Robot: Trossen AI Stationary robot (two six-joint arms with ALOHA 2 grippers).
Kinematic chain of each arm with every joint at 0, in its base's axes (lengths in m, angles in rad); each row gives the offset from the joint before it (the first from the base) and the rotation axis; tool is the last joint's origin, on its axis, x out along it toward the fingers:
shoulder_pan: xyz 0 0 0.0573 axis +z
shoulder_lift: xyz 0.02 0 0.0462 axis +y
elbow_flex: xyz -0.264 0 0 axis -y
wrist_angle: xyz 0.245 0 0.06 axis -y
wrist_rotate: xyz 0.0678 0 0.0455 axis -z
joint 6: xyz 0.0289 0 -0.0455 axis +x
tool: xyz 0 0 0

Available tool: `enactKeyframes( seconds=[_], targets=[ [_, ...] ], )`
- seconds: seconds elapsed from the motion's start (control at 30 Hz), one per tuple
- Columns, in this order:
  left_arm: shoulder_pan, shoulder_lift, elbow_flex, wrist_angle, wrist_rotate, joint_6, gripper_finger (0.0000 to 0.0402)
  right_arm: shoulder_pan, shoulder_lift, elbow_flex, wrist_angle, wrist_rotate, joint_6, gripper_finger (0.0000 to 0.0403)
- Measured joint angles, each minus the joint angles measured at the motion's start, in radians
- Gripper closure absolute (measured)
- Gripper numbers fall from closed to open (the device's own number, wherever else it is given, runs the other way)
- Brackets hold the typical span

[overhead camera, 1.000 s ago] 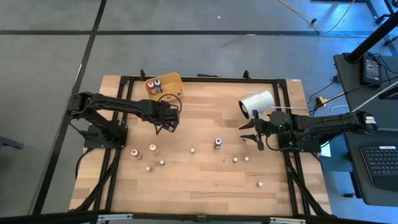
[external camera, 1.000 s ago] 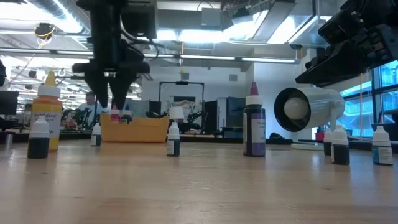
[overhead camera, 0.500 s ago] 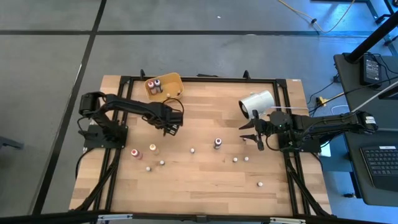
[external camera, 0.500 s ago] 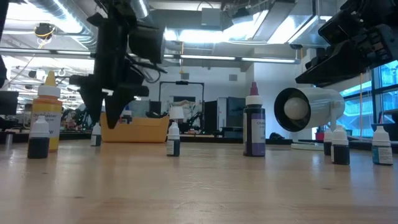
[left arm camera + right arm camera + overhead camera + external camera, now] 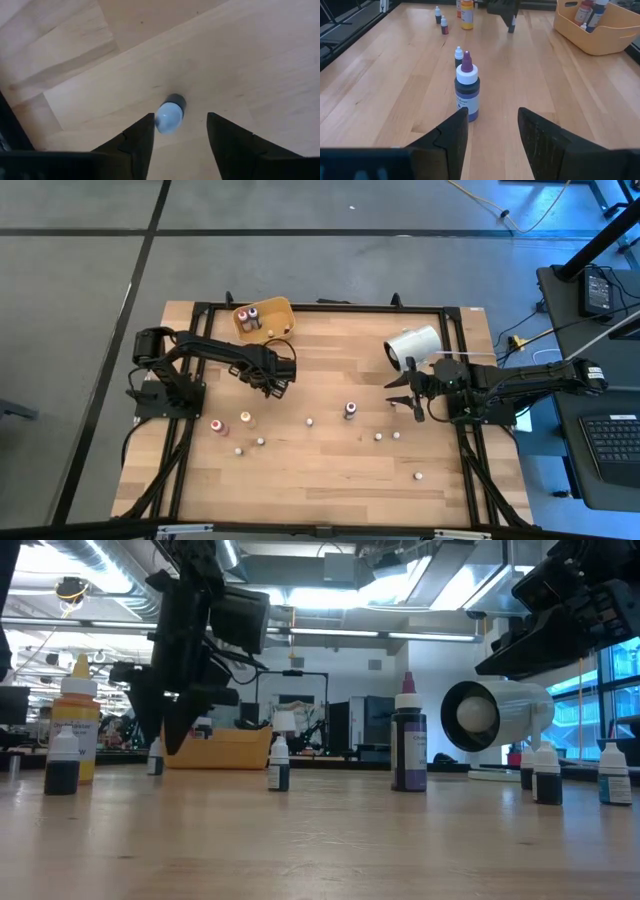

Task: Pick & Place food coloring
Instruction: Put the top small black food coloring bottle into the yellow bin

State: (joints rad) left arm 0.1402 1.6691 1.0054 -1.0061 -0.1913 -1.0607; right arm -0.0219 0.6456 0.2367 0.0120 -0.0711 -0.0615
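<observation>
Left gripper (image 5: pixel 272 385) is hanging over the table's left half, just this side of the yellow tray (image 5: pixel 283 309), fingers parted and pointing down. Looking through its wrist camera, there's a small pale-capped bottle (image 5: pixel 170 115) standing right between the fingers (image 5: pixel 137 145), with a gap only on the right side, so nothing is gripped yet. From overhead I can't pick that bottle out under the arm, so I'm trusting the wrist view on that.

So this looks like the reach for a pick. The tray at the far left already has a couple of bottles (image 5: pixel 249 318) in it, and plenty more stand scattered across the near half, including a bigger purple bottle (image 5: pixel 350 410) near the middle.

Right gripper (image 5: pixel 404 392) waits over the right side, just near of the white cylinder (image 5: pixel 413 347), jaws apart, holding nothing, with the purple bottle (image 5: pixel 467 92) straight ahead of it.

Next, I'd say, the left needs to drop a touch, get the cap centred, then squeeze on the body without tipping it, lift, and carry it to the tray.
</observation>
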Motion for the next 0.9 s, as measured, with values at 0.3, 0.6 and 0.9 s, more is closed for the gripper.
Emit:
enactKeyframes(
  seconds=[0.3, 0.6, 0.9],
  targets=[
    [0.0, 0.0, 0.0, 0.0, 0.003, 0.025, 0.0302, 0.0, 0.0, 0.0, 0.0, 0.0, 0.0, 0.0228],
    [0.001, -0.002, 0.007, 0.016, -0.019, 0.232, 0.0355, 0.0, 0.0, 0.0, 0.0, 0.0, -0.001, 0.0228],
    [0.069, -0.005, 0.198, 0.015, -0.189, 0.341, 0.0348, 0.0, 0.0, 0.0, 0.0, 0.0, -0.009, 0.0228]
  ],
)
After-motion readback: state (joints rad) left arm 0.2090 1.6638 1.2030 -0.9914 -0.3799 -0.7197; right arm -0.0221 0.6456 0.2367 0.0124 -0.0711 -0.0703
